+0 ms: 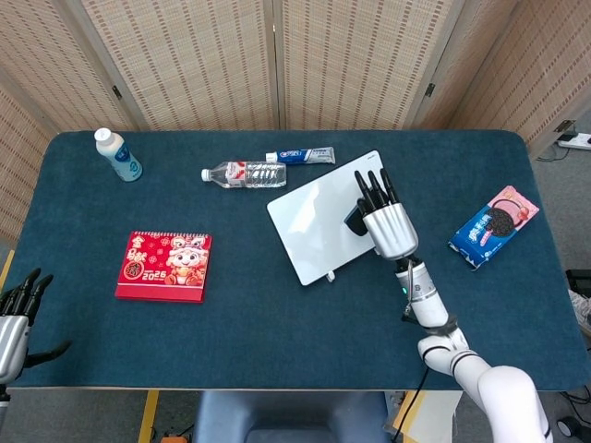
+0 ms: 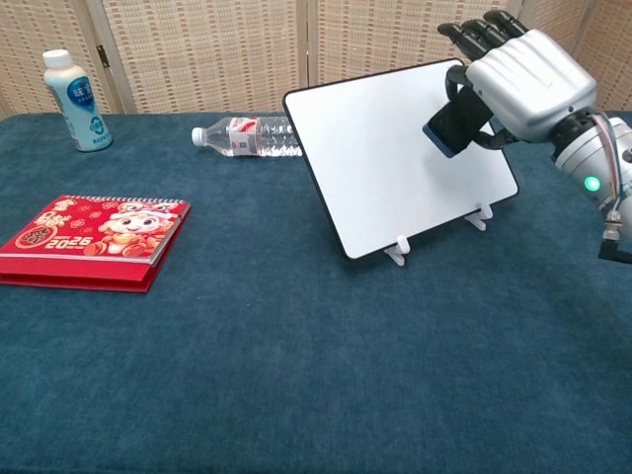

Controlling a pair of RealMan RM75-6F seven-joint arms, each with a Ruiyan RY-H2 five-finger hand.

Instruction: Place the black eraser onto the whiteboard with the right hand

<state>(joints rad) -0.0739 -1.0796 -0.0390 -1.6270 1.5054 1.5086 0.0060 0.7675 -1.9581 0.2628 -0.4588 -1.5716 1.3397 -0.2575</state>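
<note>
My right hand (image 1: 385,220) (image 2: 521,77) is raised in front of the whiteboard (image 1: 319,224) (image 2: 380,158), which leans tilted on small white feet. It holds the black eraser (image 1: 355,219) (image 2: 450,123), with a blue face showing, under its palm, over the board's upper right area. Whether the eraser touches the board I cannot tell. My left hand (image 1: 16,315) hangs at the table's near left edge with fingers apart and nothing in it; the chest view does not show it.
A red 2026 calendar (image 1: 165,266) (image 2: 87,241) lies at the left. A water bottle (image 1: 243,173) (image 2: 245,136) and a toothpaste tube (image 1: 302,156) lie behind the board. A white milk bottle (image 1: 117,154) (image 2: 76,86) stands far left. A cookie packet (image 1: 494,225) lies at the right.
</note>
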